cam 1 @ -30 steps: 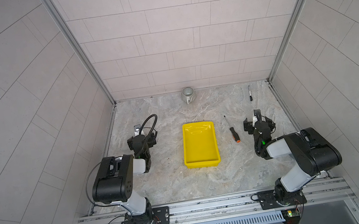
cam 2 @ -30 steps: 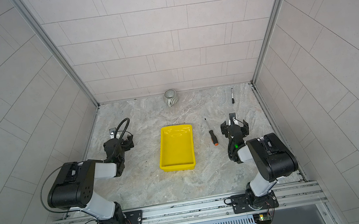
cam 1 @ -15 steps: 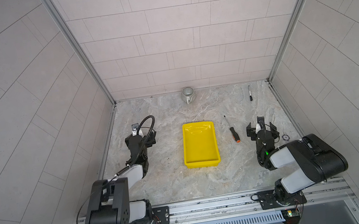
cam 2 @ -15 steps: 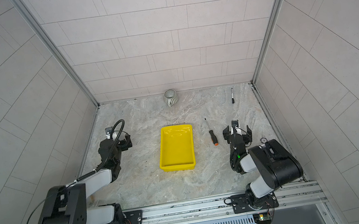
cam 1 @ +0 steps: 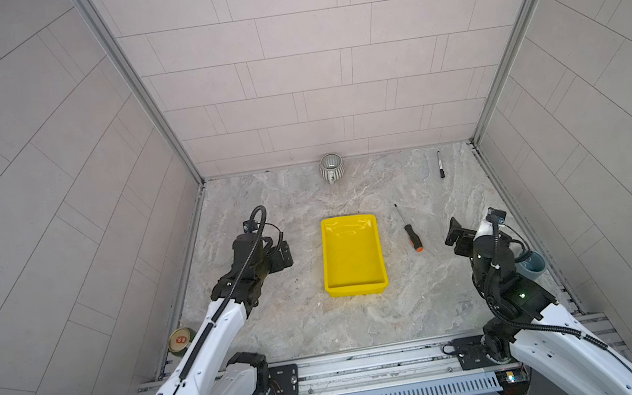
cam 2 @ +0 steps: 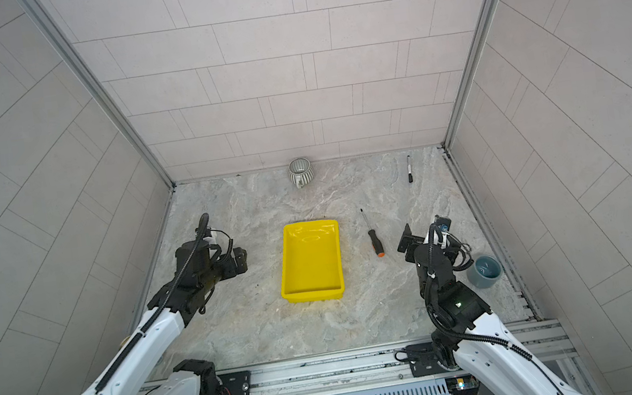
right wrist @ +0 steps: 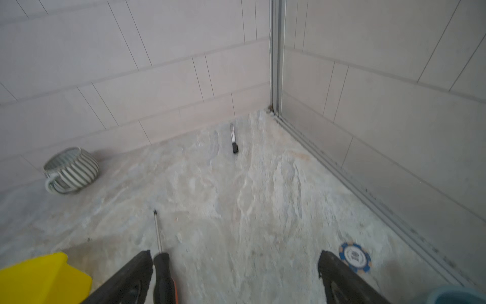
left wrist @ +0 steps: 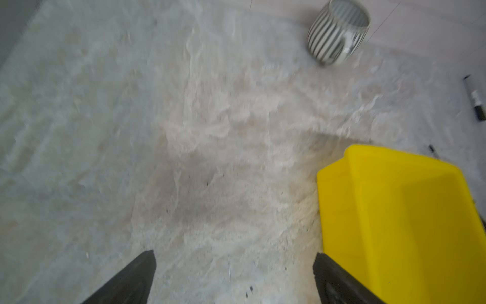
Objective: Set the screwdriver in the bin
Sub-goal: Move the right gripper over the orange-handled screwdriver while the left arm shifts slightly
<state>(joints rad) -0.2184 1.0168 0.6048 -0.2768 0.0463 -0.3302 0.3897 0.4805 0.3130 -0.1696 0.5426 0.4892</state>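
Approach step. Screwdriver (cam 1: 410,231) lies on bench (cam 1: 303,326) between bin (cam 1: 351,260) and right edge, unheld. Right tool (right wrist: 235,256) near handle (cam 1: 413,237), jaws apart, empty; left tool (left wrist: 234,258) apart too. Next, likely: centre right tool over handle, descend, close.

- Bin (cam 1: 352,256) sits at the middle of the table (cam 1: 302,322).
- Screwdriver (cam 1: 410,231) lies just right of it, not touching.
- Mug (cam 1: 331,167) stands behind, against the back wall (cam 1: 310,81).
- Marker (cam 1: 440,164) lies near the back-right corner.

Bin (cam 1: 352,256): glossy yellow plastic, smooth. Screwdriver (cam 1: 408,230): silvery metal shaft, matt black-orange handle. Bench (cam 1: 302,322): marbled stone look, matt. Mug (cam 1: 331,167): ribbed, glazed.
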